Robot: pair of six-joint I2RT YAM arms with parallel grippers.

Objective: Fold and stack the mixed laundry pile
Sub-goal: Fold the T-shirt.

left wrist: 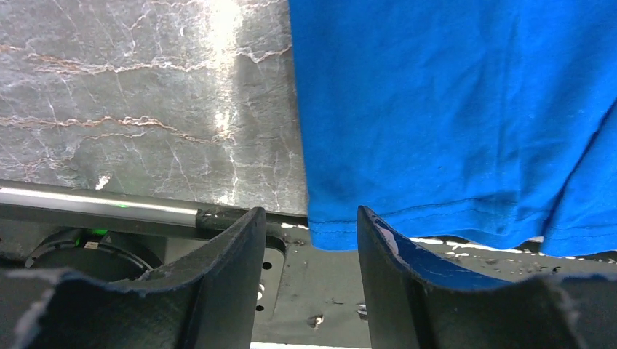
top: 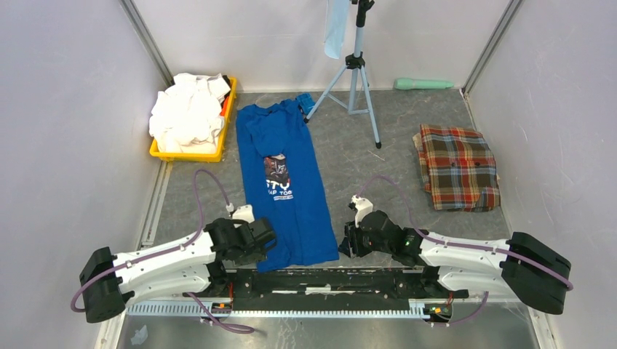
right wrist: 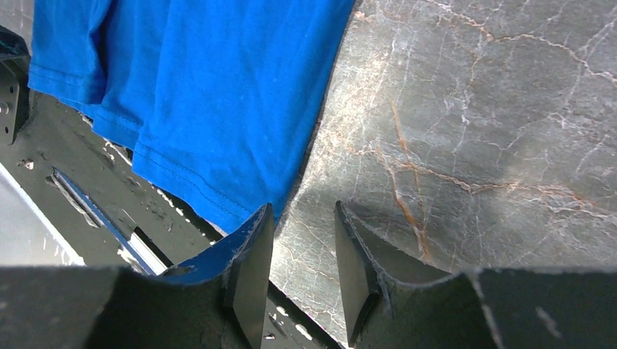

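The royal-blue T-shirt (top: 287,196) lies flat at the centre of the table (top: 364,182). Its sides are turned in to form a long strip, the chest graphic faces up, the collar points away from the arms, and the hem overhangs the base rail (top: 320,280). This layout suits an end-over-end fold, which appears to be the step in hand. The left gripper (left wrist: 311,218) is positioned at the near left hem corner. Its fingers stand apart, with the stitched corner at the mouth of the gap and not yet pinched. The right gripper (right wrist: 302,211) is positioned at the near right hem corner. Its fingers are also parted, with bare table between them, and the shirt edge touches the inner finger only. Placing one gripper at each corner allows the hem to be lifted evenly. White garments (top: 188,113) wait in the yellow bin (top: 190,155) at far left. The plaid cloth (top: 457,167) lies folded at right, well apart from the shirt.
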